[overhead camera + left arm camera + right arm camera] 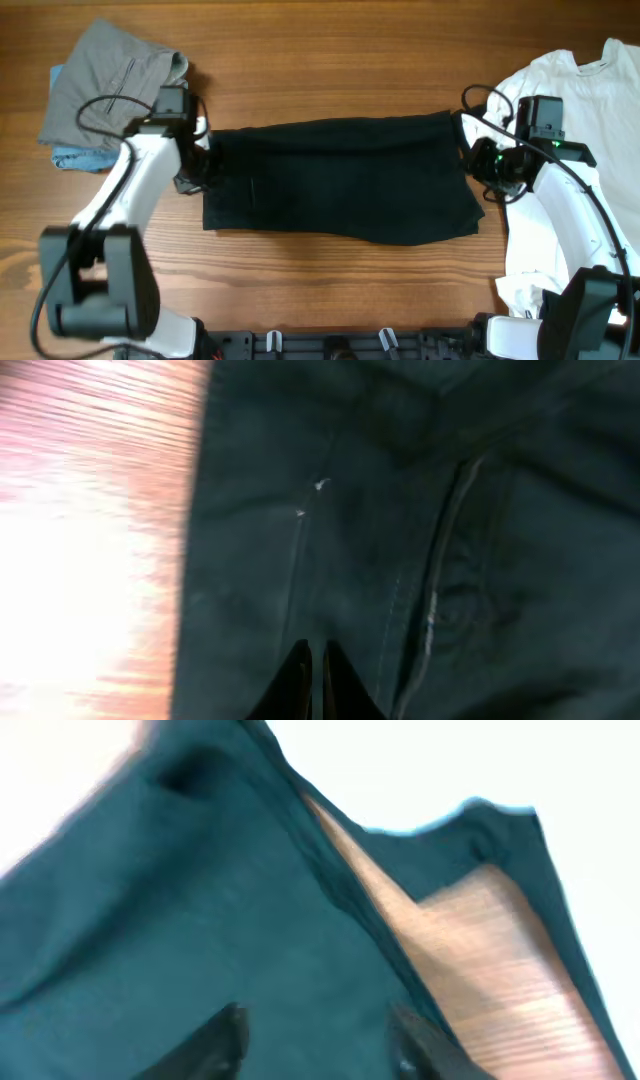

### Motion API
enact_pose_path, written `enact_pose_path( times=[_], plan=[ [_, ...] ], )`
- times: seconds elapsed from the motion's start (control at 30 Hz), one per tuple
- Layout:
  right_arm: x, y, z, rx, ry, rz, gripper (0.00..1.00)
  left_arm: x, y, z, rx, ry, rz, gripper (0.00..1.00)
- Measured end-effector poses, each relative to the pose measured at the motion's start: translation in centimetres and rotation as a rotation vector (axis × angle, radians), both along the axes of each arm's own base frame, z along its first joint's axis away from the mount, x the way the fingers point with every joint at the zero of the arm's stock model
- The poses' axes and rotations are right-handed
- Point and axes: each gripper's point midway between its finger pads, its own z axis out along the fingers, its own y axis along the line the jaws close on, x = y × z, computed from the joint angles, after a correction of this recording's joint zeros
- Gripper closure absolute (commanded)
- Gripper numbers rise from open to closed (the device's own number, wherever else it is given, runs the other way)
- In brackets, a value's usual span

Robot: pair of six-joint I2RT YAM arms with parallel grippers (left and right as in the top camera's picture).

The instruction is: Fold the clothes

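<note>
A plain black garment (345, 180) lies spread flat across the middle of the table. My left gripper (195, 165) is at its left edge. In the left wrist view its fingers (310, 652) are shut, tips together just over the black cloth (400, 510), and I see no fold between them. My right gripper (476, 160) is at the garment's right edge. In the right wrist view its fingers (318, 1020) are about half open above the black cloth (180, 920), holding nothing. A white T-shirt (590, 110) lies at the right under the right arm.
A grey garment (110, 75) is bunched at the back left on a blue piece (72, 157). Bare wooden table (330, 60) shows behind and in front of the black garment. The arm bases stand at the front edge.
</note>
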Motion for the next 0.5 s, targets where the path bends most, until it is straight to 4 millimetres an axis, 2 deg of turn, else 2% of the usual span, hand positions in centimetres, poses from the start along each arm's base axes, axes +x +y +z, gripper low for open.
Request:
enact_pose_path(
  times=[0.07,0.13,0.23,0.37,0.43,0.5],
  plan=[
    [1.5,1.2,0.8,0.047,-0.077,0.054,0.85,-0.1,-0.5,-1.3,0.002,0.034,-0.015,0.96],
    [2.3,3.0,1.1,0.100,-0.113,0.110,0.87,-0.1,-0.8,-2.5,0.003,0.057,-0.024,0.96],
    [2.6,6.2,0.3,0.146,-0.105,0.197,0.91,0.2,-1.0,-3.6,0.003,0.064,-0.029,0.96],
    [2.5,10.0,-2.7,0.167,-0.031,0.246,0.95,2.0,-1.1,-3.7,-0.002,-0.004,-0.030,0.94],
    [2.5,11.1,-4.6,0.166,0.017,0.224,0.95,3.0,-1.2,-3.6,-0.005,-0.046,-0.030,0.93],
    [3.5,11.7,-6.1,0.175,0.016,0.185,0.96,3.7,-1.2,-3.5,-0.006,-0.075,-0.030,0.91]
  ],
)
